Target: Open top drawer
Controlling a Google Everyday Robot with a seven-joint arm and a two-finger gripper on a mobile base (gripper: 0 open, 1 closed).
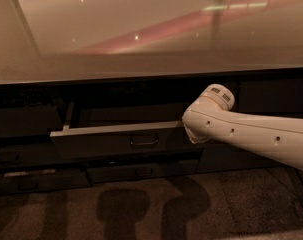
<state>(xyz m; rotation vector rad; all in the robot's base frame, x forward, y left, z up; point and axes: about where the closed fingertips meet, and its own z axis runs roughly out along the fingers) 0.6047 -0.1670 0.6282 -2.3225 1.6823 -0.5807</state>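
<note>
1. The top drawer [111,144] sits just under the front edge of the worktop [151,39], around its middle. Its dark front stands partway out past that edge, with the pale top lip showing.
2. A light side rail [67,118] is bared at the drawer's left end. I judge from this that the drawer is partly open, with more travel probably left.
3. My claw [189,132] is at the right end of the drawer front, tucked behind my own white wrist [211,115]. It is closed, but I cannot tell whether it has hold of anything.
4. The small loop handle [144,140] at the middle of the front is bare, so I am not working by it. Being at the end of the front suggests I am drawing the drawer by its edge.
5. My arm [261,136] reaches in low from the worktop's right side, roughly level with the drawer. That suits a straight pull along the rails.
6. The narrower drawer [141,172] below is shut. I should stay above it.
</note>
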